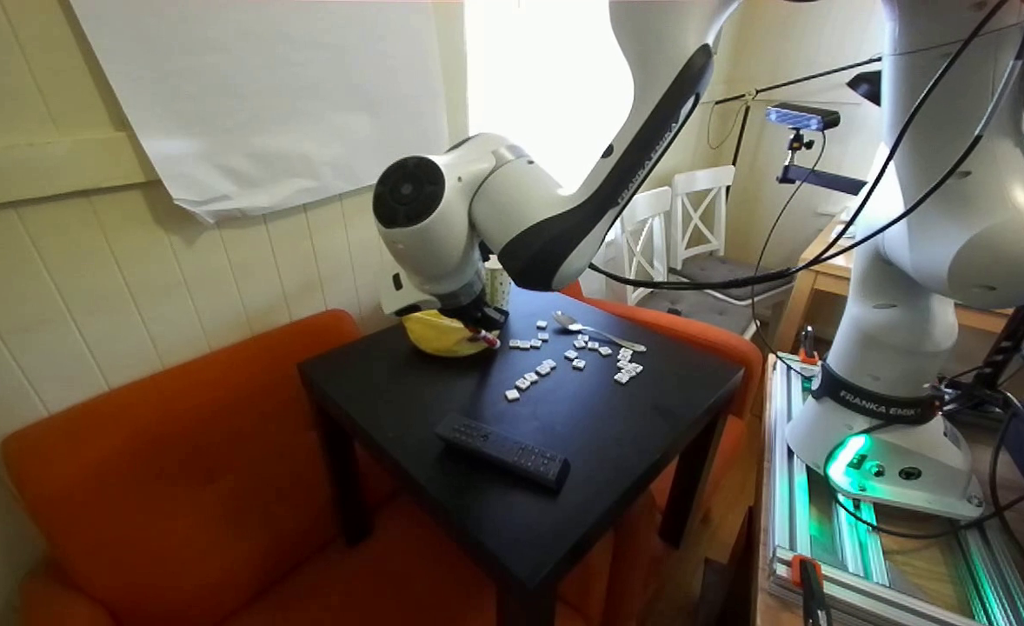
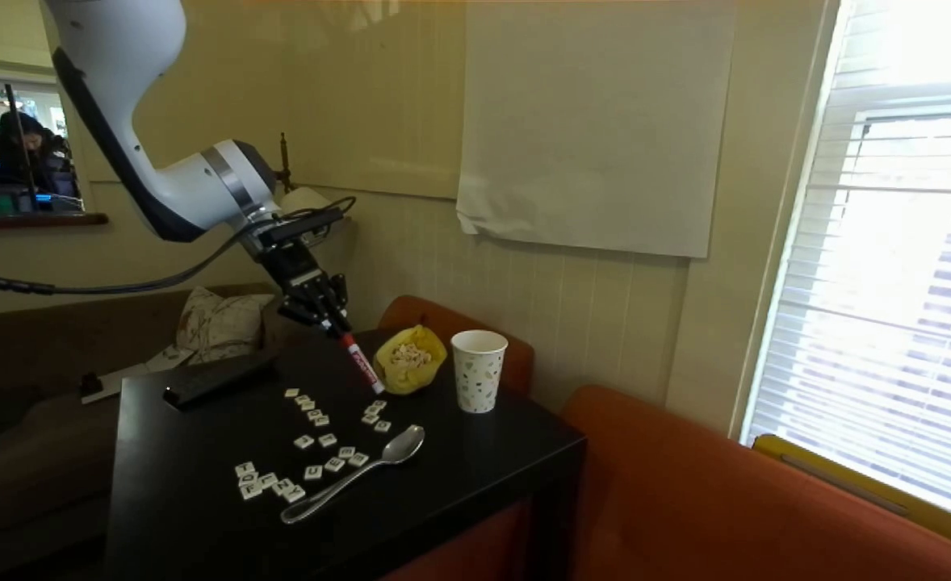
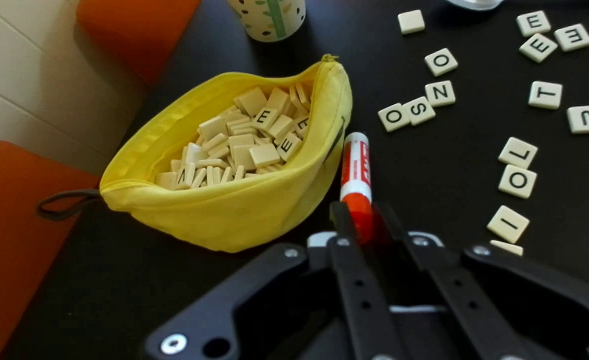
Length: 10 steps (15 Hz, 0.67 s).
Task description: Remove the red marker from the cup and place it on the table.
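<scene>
The red marker (image 3: 356, 170) has a red cap and a white and red label. My gripper (image 3: 363, 212) is shut on its capped end. In an exterior view the gripper (image 2: 338, 324) holds the marker (image 2: 364, 367) slanting down, with its free end close to the table. I cannot tell if that end touches the black table (image 2: 475, 452). The marker is outside the cup. The cup (image 2: 478, 381) is white with coloured spots and stands upright on the table near the back edge. The wrist view shows only its lower part (image 3: 270, 19).
A yellow pouch (image 3: 234, 220) of letter tiles stands right beside the marker. Several loose tiles (image 2: 334, 464) lie on the table. A spoon (image 2: 354, 476) lies near the tiles. A black remote (image 1: 503, 450) lies toward the opposite side. An orange sofa (image 1: 208, 461) surrounds the table.
</scene>
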{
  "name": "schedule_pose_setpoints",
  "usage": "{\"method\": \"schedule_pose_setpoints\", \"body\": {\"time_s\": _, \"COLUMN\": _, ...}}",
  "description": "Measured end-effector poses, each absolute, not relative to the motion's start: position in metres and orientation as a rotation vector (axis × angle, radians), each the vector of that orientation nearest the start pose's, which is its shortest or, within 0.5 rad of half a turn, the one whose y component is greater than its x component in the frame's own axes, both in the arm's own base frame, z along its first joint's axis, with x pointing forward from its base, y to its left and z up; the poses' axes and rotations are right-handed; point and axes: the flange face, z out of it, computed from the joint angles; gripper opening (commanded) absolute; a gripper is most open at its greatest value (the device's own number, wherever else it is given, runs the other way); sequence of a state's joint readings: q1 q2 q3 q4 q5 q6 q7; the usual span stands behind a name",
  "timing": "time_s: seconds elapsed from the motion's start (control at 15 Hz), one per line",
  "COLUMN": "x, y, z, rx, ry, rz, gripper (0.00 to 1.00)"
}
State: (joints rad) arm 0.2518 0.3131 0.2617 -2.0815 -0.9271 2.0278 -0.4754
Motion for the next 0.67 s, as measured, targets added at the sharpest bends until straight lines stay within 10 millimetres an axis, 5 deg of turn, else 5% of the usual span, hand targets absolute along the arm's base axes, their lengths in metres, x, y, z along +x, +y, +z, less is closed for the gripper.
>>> {"method": "schedule_pose_setpoints", "body": {"time_s": 0.67, "x": 0.524, "y": 0.247, "z": 0.245, "rx": 1.709, "ry": 1.96, "rz": -0.219, "gripper": 0.04}}
